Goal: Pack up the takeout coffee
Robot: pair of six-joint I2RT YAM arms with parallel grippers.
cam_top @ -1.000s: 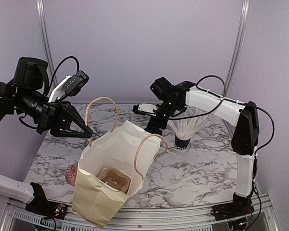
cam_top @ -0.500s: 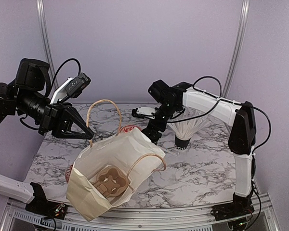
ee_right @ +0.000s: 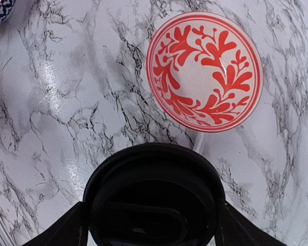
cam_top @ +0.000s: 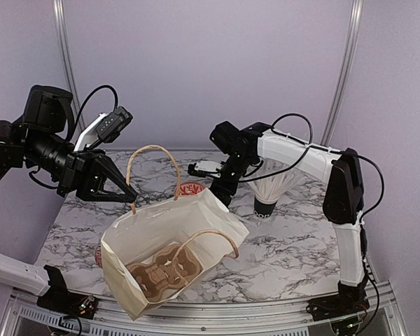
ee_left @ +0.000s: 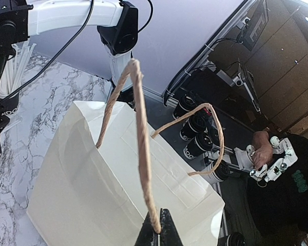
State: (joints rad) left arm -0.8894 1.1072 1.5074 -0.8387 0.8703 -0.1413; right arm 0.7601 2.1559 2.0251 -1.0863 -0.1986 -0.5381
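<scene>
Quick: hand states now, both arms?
Left hand: closed on the brown twisted-paper handle of the white paper bag.
Right hand: gripping the small black lidded paper cup.

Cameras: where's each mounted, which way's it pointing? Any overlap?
Top external: high behind the bases, looking down at the table; left arm, right arm, left gripper pinching the bag handle.
Left wrist: looks along that handle over the bag; own fingertips at bottom edge.
Right wrist: looking straight down at the table and a patterned bowl; own fingers flanking the lidded coffee cup.
Shared: top and left wrist both show the bag.
</scene>
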